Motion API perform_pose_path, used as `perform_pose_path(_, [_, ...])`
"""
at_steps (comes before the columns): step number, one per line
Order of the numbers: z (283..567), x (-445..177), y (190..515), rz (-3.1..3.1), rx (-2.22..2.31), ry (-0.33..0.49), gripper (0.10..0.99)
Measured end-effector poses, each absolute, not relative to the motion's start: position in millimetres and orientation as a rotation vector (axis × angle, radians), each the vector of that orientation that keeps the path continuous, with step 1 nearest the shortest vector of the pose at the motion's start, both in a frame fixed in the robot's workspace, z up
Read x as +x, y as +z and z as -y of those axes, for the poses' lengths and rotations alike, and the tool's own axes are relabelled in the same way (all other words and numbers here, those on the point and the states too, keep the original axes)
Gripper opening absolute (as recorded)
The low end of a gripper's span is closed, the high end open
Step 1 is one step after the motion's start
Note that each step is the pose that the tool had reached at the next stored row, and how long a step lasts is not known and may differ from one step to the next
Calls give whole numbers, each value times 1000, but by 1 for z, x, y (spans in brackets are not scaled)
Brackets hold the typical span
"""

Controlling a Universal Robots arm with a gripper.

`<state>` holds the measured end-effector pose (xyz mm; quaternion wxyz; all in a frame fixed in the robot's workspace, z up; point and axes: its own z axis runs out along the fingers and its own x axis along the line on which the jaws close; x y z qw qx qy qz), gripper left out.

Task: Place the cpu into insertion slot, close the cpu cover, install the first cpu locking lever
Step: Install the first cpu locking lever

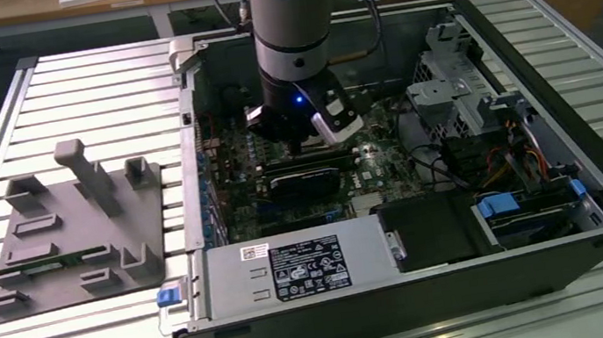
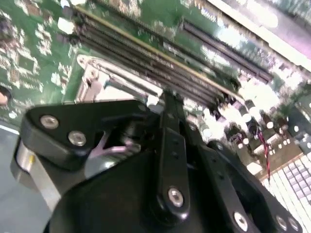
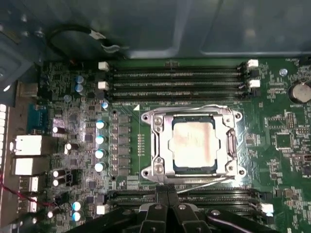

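The cpu [image 3: 193, 146], its dull silver-tan face up, lies seated in the insertion slot [image 3: 194, 171] on the green motherboard [image 3: 282, 160]; the cpu cover [image 3: 160, 145] is folded down flat around it, its square opening framing the chip. Thin wire locking levers [image 3: 206, 108] run along two opposite sides of the cover. Black memory slots [image 3: 175, 80] lie in rows on either side of the socket. The gripper [image 3: 167, 196] hangs just beside the socket's edge, its black fingers [image 3: 161, 194] pressed together with nothing between them. In the exterior view the arm [image 1: 294, 28] reaches down into the open computer case [image 1: 591, 208], which rests on a slatted table [image 1: 88, 84] beside a grey fixture [image 1: 74, 236]
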<state>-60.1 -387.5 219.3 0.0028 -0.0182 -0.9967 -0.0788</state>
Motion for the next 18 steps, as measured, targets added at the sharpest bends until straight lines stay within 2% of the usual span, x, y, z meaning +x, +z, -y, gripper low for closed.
perform_pose_path(18, [392,-60,228,3123,-57,-277,106])
